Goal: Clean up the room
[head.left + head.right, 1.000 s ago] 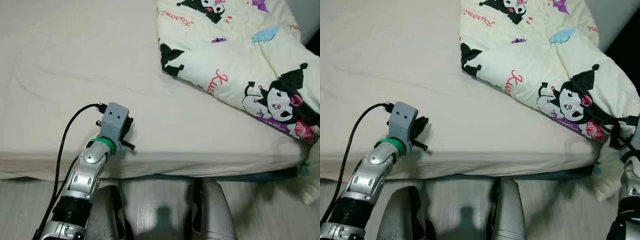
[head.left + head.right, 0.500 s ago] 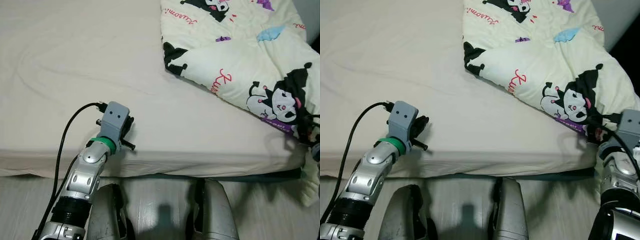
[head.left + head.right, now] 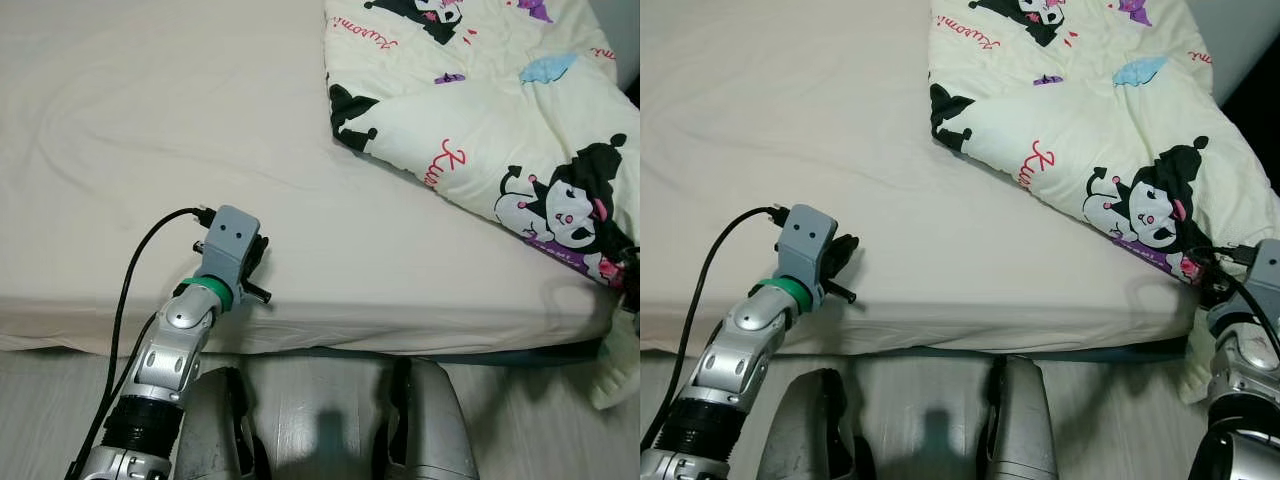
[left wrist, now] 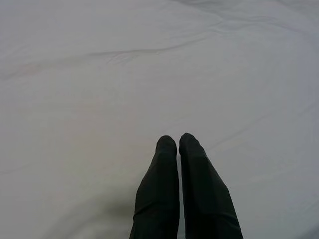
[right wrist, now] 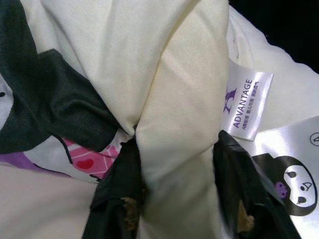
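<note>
A cream quilt (image 3: 480,120) printed with black cartoon figures lies over the right half of the bed (image 3: 150,120). Its near corner hangs off the bed's right front edge. My right gripper (image 3: 1225,283) is at that corner, and in the right wrist view its two black fingers (image 5: 119,194) are shut on a thick fold of the quilt (image 5: 174,99). My left gripper (image 3: 258,262) hovers over the bare sheet near the bed's front edge. In the left wrist view its gripper (image 4: 178,141) is shut with nothing in it.
A white care label (image 5: 247,104) is sewn onto the quilt beside the held fold. My grey legs (image 3: 320,420) stand against the bed's front edge on a pale wood floor (image 3: 40,400). The left half of the sheet is bare and lightly creased.
My right gripper sank a little to the right with the fold in it. The left arm has not moved.
</note>
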Tool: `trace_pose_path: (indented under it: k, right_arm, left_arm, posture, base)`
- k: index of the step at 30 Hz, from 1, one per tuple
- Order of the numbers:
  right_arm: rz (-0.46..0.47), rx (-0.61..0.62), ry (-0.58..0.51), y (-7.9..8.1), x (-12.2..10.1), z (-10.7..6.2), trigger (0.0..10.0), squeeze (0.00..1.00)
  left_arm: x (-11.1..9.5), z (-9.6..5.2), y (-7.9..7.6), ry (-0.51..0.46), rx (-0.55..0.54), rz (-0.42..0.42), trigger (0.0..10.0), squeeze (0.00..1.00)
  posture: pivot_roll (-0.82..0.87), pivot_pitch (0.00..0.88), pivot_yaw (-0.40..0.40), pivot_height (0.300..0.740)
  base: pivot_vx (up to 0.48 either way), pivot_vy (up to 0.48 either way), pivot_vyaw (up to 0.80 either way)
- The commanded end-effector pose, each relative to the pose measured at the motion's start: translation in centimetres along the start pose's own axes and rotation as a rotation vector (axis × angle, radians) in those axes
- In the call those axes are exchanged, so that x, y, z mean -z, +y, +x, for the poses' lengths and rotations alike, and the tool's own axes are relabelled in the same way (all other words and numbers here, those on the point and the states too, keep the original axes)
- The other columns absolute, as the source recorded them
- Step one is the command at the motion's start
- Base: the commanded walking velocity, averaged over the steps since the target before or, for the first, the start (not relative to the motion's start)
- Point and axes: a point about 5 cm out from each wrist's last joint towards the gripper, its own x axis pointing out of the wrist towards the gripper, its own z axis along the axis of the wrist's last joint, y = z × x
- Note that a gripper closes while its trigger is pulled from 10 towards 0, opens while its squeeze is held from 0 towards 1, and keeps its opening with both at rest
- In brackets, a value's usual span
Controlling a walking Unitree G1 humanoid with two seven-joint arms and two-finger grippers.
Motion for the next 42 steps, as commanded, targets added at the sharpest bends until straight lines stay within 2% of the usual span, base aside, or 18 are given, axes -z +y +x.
trace_pose_path:
  k: [1, 14, 15, 16, 17, 20, 21, 22, 23, 25, 26, 27, 32, 34, 37, 39, 40, 42]
  right_arm:
    - [-0.003, 0.035, 0.044, -1.1, 1.1, -0.6, 0.0, 0.0]
    - [0.056, -0.087, -0.048, 0.8, -0.6, 0.1, 0.0, 0.0]
    - [0.089, -0.194, -0.101, 2.7, -1.3, 0.3, 0.0, 0.0]
    - [0.089, -0.194, -0.101, 2.7, -1.3, 0.3, 0.0, 0.0]
    - [0.123, -0.32, -0.15, 5.0, -2.1, 0.3, 0.0, 0.0]
    - [0.146, -0.407, -0.184, 6.6, -2.7, 0.2, 0.0, 0.0]
    - [0.138, -0.604, -0.21, 10.1, -3.2, -0.7, 0.3, 0.0]
    - [0.123, -0.799, -0.209, 13.4, -3.2, -2.3, 10.0, 0.0]
    - [0.123, -0.799, -0.209, 13.4, -3.2, -2.3, 10.0, 0.0]
    - [0.051, -1.149, -0.154, 18.7, -1.9, -7.4, 10.0, 0.0]
    - [0.051, -1.149, -0.154, 18.7, -1.9, -7.4, 10.0, 0.0]
    - [0.024, -1.241, -0.123, 19.7, -1.1, -9.2, 10.0, 0.0]
    - [-0.085, -1.387, -0.029, 19.7, 1.7, -12.5, 10.0, 0.0]
    - [-0.227, -1.524, 0.075, 17.7, 4.6, -15.9, 10.0, 0.0]
    - [-0.241, -1.553, 0.094, 16.6, 4.9, -16.9, 10.0, 0.0]
    - [-0.185, -1.347, 0.003, 15.3, 2.9, -14.7, 10.0, 0.0]
    - [-0.185, -1.347, 0.003, 15.3, 2.9, -14.7, 10.0, 0.0]
    - [-0.103, -1.035, -0.097, 13.8, 0.4, -10.9, 10.0, 0.0]
  left_arm:
    - [0.8, -0.1, -0.4, 0.033, 0.012, -0.008, 10.0, 0.0]
    - [0.9, 0.0, -0.7, 0.03, 0.012, -0.025, 10.0, 0.0]
    - [0.9, 0.0, -0.9, 0.029, 0.013, -0.028, 10.0, 0.0]
    - [0.9, 0.0, -0.9, 0.029, 0.013, -0.028, 10.0, 0.0]
    - [0.9, 0.0, -0.9, 0.028, 0.014, -0.031, 10.0, 0.0]
    - [0.9, 0.0, -0.9, 0.028, 0.014, -0.033, 10.0, 0.0]
    - [0.9, 0.0, -1.0, 0.029, 0.018, -0.034, 10.0, 0.0]
    - [0.9, 0.0, -1.2, 0.028, 0.028, -0.032, 10.0, 0.0]
    - [0.9, 0.0, -1.2, 0.028, 0.028, -0.032, 10.0, 0.0]
    - [0.8, 0.1, -1.5, 0.023, 0.05, -0.028, 10.0, 0.0]
    - [0.8, 0.1, -1.5, 0.023, 0.05, -0.028, 10.0, 0.0]
    - [0.7, 0.1, -1.6, 0.02, 0.056, -0.026, 10.0, 0.0]
    - [0.4, 0.3, -1.7, 0.01, 0.065, -0.026, 10.0, 0.0]
    - [0.0, 0.6, -1.8, -0.003, 0.071, -0.028, 10.0, 0.0]
    - [-0.1, 0.7, -1.8, -0.006, 0.073, -0.03, 10.0, 0.0]
    - [-0.1, 0.8, -2.1, -0.008, 0.077, -0.036, 10.0, 0.0]
    - [-0.1, 0.8, -2.1, -0.008, 0.077, -0.036, 10.0, 0.0]
    - [0.0, 0.9, -2.4, -0.006, 0.08, -0.041, 10.0, 0.0]
  posture:
    - [0.01, 0.302, 0.109, 0.555]
    - [-0.01, 0.298, 0.093, 0.555]
    - [-0.01, 0.298, 0.093, 0.555]
    - [-0.01, 0.298, 0.093, 0.555]
    - [-0.01, 0.298, 0.093, 0.555]
    - [-0.01, 0.298, 0.093, 0.555]
    - [-0.03, 0.296, 0.083, 0.555]
    - [-0.04, 0.294, 0.076, 0.555]
    - [-0.04, 0.294, 0.076, 0.555]
    - [-0.04, 0.294, 0.07, 0.555]
    - [-0.04, 0.294, 0.07, 0.555]
    - [-0.04, 0.294, 0.07, 0.555]
    - [-0.06, 0.294, 0.059, 0.555]
    - [-0.06, 0.294, 0.055, 0.555]
    - [-0.08, 0.295, 0.047, 0.555]
    - [-0.1, 0.297, 0.045, 0.555]
    - [-0.1, 0.297, 0.045, 0.555]
    - [-0.1, 0.297, 0.045, 0.555]
  base:
    - [0.0, 0.0, 0.0]
    - [0.0, 0.0, 0.0]
    - [0.0, 0.0, 0.0]
    - [0.0, 0.0, 0.0]
    - [0.0, 0.0, 0.0]
    - [0.0, 0.0, 0.0]
    - [0.0, 0.0, 0.0]
    - [0.0, 0.0, 0.0]
    - [0.0, 0.0, 0.0]
    - [0.0, 0.0, 0.0]
    - [0.0, 0.0, 0.0]
    - [0.0, 0.0, 0.0]
    - [0.0, 0.0, 0.0]
    - [0.0, 0.0, 0.0]
    - [0.0, 0.0, 0.0]
    - [0.0, 0.0, 0.0]
    - [0.0, 0.0, 0.0]
    - [0.0, 0.0, 0.0]
